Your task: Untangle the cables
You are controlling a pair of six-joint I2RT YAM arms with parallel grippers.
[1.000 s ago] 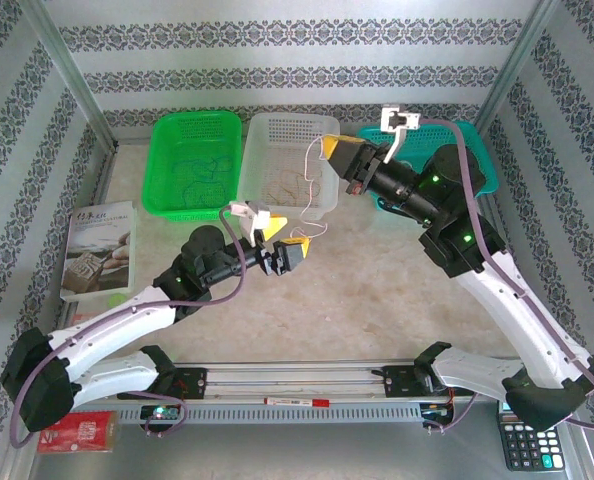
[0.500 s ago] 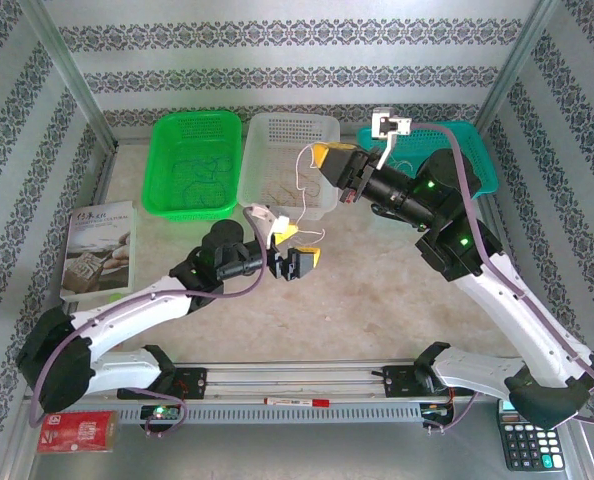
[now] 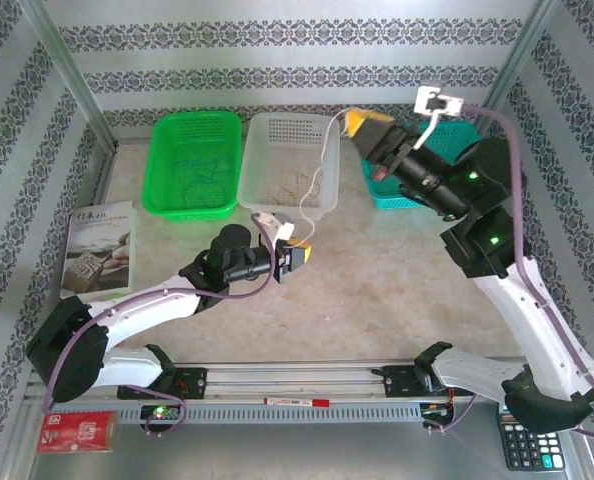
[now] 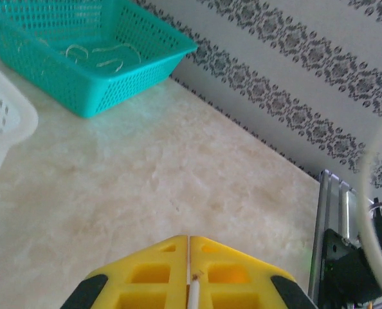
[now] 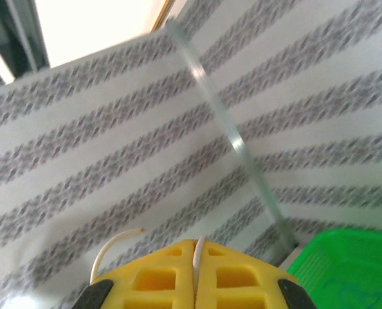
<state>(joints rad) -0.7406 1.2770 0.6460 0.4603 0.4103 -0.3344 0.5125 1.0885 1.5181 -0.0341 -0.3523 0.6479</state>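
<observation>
Now the pulling-apart step is in hand: a white wire [image 3: 321,170] hangs above the desk [image 3: 377,290], the left jaws pinching its lower end and the right jaws its upper. Next, the arms seemingly need to draw apart gently, though the thin strand is hard to trace.

Green basket [image 3: 197,117] stood at the back left of the marbled table [image 3: 377,300], white basket [image 3: 292,117] just beside it, teal basket [image 4: 133,74] farther right, booklet [image 3: 98,250] lay at the left edge, red packet [image 3: 75,432] and calculator [image 3: 527,440] sat at the near corners, patterned wall [image 3: 277,60] rose behind.
</observation>
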